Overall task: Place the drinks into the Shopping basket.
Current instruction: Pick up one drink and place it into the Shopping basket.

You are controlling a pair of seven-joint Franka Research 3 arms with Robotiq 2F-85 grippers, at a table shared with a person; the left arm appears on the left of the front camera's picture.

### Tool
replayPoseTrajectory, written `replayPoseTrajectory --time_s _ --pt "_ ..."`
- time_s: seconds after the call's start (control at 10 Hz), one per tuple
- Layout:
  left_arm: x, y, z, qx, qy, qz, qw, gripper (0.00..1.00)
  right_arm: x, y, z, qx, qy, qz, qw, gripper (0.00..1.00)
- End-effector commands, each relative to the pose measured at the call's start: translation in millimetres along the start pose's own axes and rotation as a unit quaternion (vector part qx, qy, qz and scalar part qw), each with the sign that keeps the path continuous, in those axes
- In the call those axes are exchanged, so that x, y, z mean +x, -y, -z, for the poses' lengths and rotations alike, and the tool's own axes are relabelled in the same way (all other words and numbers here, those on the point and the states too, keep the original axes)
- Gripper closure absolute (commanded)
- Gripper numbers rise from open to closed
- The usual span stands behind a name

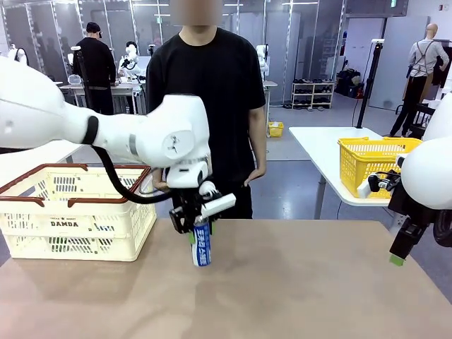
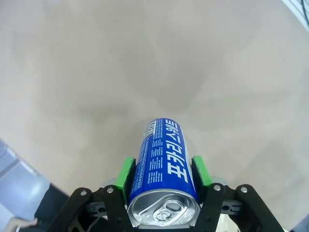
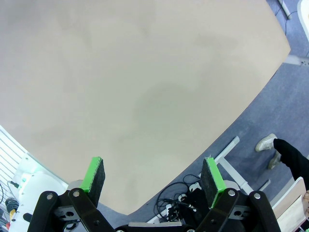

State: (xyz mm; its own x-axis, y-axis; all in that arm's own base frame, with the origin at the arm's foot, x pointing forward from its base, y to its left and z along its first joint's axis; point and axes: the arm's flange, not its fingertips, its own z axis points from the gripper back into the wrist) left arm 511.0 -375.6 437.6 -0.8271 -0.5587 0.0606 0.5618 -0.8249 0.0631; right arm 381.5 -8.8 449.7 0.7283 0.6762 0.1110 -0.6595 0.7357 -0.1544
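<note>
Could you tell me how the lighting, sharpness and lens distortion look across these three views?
Front view: even indoor light, soft shadow under the blue can. Left wrist view: can lettering sharp, table soft, wide-angle bulge. Right wrist view: table edge curves, pads sharp.

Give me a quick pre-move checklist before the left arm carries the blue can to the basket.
1. Left gripper shut on the blue can: ok, green pads on both sides.
2. Can upright in grip: ok.
3. Can clear of the table: cannot tell.
4. Basket open-topped, handles spread apart: ok.
5. Right gripper out of the way: ok, open at the table's edge.
6. Person's hands away from the path: ok.
</note>
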Motion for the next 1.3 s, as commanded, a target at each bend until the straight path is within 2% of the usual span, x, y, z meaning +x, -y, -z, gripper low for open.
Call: replayPoseTrajectory --time_s 0.0,0.3,0.6,0.8,1.0,1.2 --pt "1.5 36.2 -53.6 0.034 -0.006 -0.006 0.999 0.97 1.0 -2.0 -0.3 -0.001 0.0 0.007 1.0 0.0" --pt "-14.1 64.9 -153.5 0.048 -0.072 -0.059 0.995 0.97 1.0 -2.0 -0.3 -0.001 0.0 0.007 1.0 0.0" --pt "-50.5 87.8 -217.3 0.049 -0.088 -0.131 0.986 0.97 1.0 -2.0 -0.3 -0.001 0.0 0.007 1.0 0.0" --pt "-82.4 108.2 -234.9 0.068 -0.087 -0.167 0.98 0.97 1.0 -2.0 -0.3 -0.001 0.0 0.007 1.0 0.0" --pt "-90.8 120.0 -231.9 0.066 -0.077 -0.135 0.986 0.97 1.0 -2.0 -0.3 -0.001 0.0 0.007 1.0 0.0" --pt "-90.1 118.5 -233.0 0.067 -0.093 -0.157 0.981 0.97 1.0 -2.0 -0.3 -0.001 0.0 0.007 1.0 0.0"
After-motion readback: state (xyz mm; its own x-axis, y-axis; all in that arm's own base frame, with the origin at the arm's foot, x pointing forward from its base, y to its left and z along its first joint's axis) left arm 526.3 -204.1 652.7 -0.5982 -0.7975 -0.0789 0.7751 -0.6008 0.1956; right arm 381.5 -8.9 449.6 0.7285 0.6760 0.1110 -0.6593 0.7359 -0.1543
